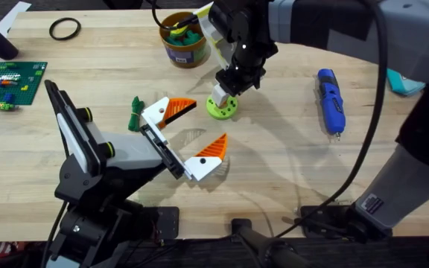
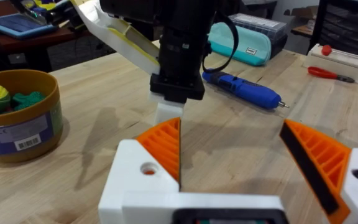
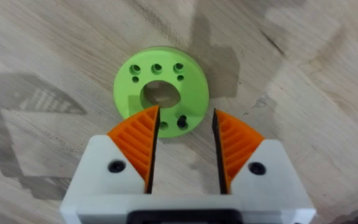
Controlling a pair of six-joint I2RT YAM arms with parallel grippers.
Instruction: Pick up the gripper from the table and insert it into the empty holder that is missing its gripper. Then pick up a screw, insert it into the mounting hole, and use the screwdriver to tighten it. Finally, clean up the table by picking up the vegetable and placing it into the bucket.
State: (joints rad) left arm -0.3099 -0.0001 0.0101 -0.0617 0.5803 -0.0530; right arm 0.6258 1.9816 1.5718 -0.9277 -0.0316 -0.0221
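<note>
A workshop or lab is showing itself here: a wooden workbench (image 1: 289, 179) is carrying the blue screwdriver (image 1: 331, 99), while parts drawers (image 2: 344, 22), red-handled pliers (image 2: 328, 74) and a teal case (image 2: 248, 43) are sitting behind.

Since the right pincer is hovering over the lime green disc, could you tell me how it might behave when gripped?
The lime green disc looks like rigid plastic, probably light. It lies flat, so it is unlikely to roll, but its low rim may slip between the pads.

blue screwdriver (image 1: 331, 99); lime green holed disc (image 3: 161, 91)
</note>
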